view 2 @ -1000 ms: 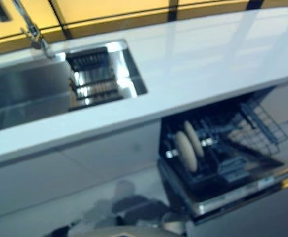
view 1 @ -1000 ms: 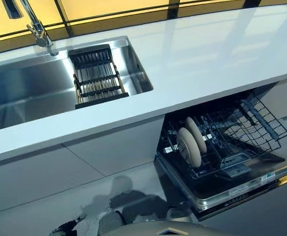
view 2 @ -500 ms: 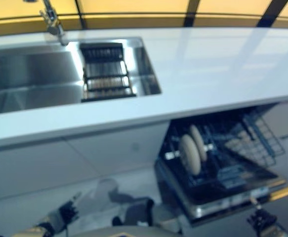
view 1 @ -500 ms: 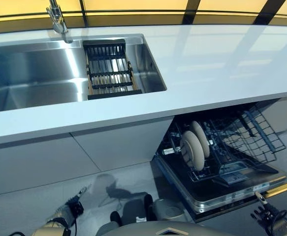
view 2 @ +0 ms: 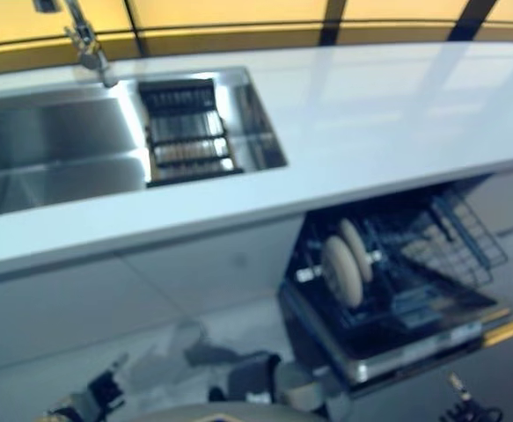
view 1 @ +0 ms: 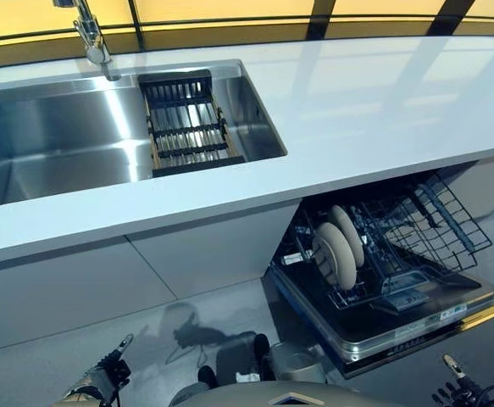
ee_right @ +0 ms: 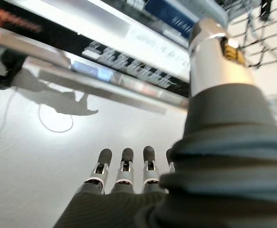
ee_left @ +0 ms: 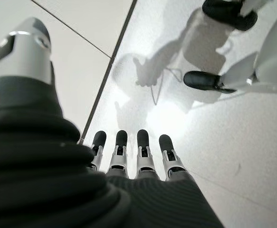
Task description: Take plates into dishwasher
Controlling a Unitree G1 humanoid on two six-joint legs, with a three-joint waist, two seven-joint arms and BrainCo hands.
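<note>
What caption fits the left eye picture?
Two plates stand in the open dishwasher under the counter; sink beside.

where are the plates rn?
Two plates stand on edge side by side in the lower rack of the open dishwasher, below the counter at the right of the eye views. Neither hand holds one.

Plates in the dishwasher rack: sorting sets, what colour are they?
The plates are plain beige, clearest in the left eye view.
</note>
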